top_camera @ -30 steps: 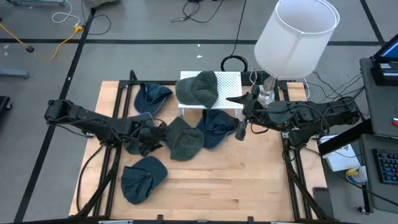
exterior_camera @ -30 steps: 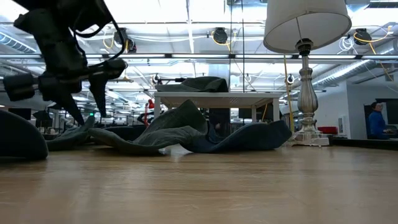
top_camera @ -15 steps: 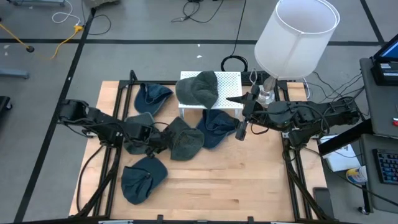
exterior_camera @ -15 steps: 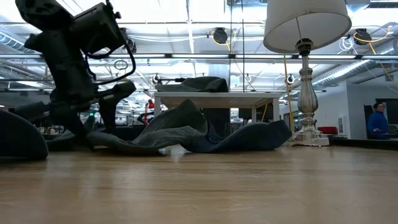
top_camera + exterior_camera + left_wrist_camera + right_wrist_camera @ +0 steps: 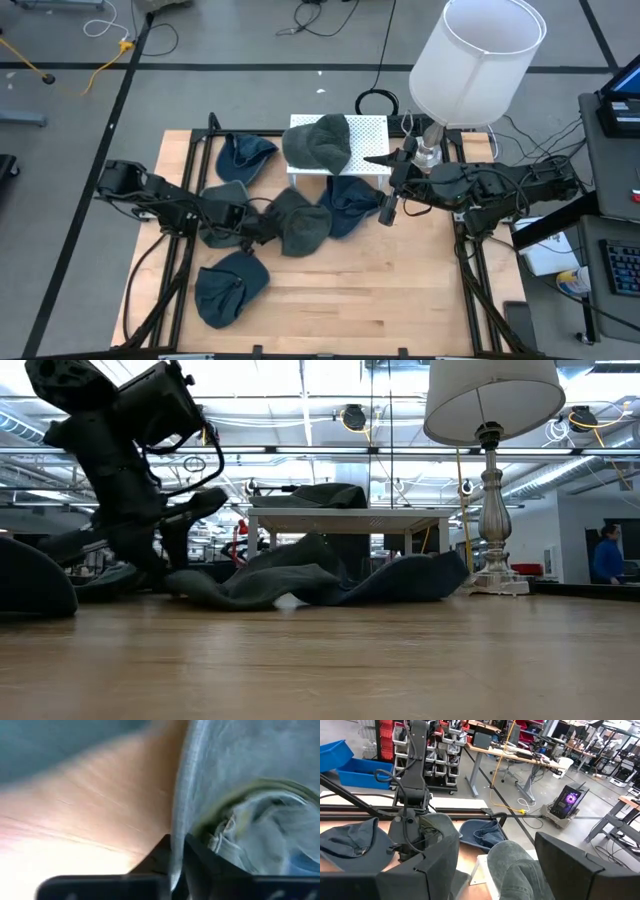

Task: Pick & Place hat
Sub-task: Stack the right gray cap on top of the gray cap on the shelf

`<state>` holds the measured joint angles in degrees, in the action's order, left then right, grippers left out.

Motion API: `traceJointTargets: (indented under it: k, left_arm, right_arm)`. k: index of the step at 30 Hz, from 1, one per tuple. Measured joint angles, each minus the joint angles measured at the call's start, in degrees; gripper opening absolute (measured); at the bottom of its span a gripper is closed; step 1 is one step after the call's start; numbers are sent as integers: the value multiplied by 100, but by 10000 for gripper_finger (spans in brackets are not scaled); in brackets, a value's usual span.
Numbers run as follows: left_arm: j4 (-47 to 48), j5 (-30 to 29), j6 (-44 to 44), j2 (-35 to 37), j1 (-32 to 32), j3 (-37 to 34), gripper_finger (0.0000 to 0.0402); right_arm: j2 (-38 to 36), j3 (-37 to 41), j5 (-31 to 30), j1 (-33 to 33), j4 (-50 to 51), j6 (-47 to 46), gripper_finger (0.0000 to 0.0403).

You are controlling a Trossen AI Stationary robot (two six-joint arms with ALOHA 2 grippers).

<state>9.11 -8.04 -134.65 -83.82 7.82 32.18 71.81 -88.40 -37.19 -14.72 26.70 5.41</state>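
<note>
Since half a second ago the grey-green fabric hat (image 5: 298, 225) at the table's middle has flattened and slid slightly toward the right side; in the low view its peak (image 5: 290, 572) sits lower than before. Left gripper (image 5: 258, 228) has pushed in a bit further and is clamped on that hat's brim, fingers (image 5: 165, 855) pinching the fabric edge in the left wrist view. Hat lies on the wooden table (image 5: 380, 280), touching the dark blue hat (image 5: 350, 205) beside it. Right gripper (image 5: 386, 205) unchanged, hovering near the white perforated stand (image 5: 370, 135), fingers spread apart. Another grey-green hat (image 5: 318, 143) stays on the stand. White-shaded lamp (image 5: 475, 60) unmoved.
</note>
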Motion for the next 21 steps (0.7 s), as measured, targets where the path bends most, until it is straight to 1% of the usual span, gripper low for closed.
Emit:
traceJointTargets:
  k: [2, 6, 12, 16, 21]
  left_arm:
    - [-13, -65, -32, 66, 48, 0, 11]
    - [-20, -332, -49, 270, 146, -13, 14]
    - [83, -632, 165, 872, 302, -15, 10]
    - [190, -776, 505, 1307, 417, -15, 8]
    - [216, -791, 1131, 1885, 573, -17, 8]
  right_arm:
    - [0, 0, -1, 0, 0, 1, 254]
    - [0, 0, 0, 0, 8, 2, 254]
    - [0, 0, 0, 1, 80, 2, 254]
    - [0, 0, 0, 0, 249, 2, 254]
    - [2, 2, 0, 0, 402, 0, 254]
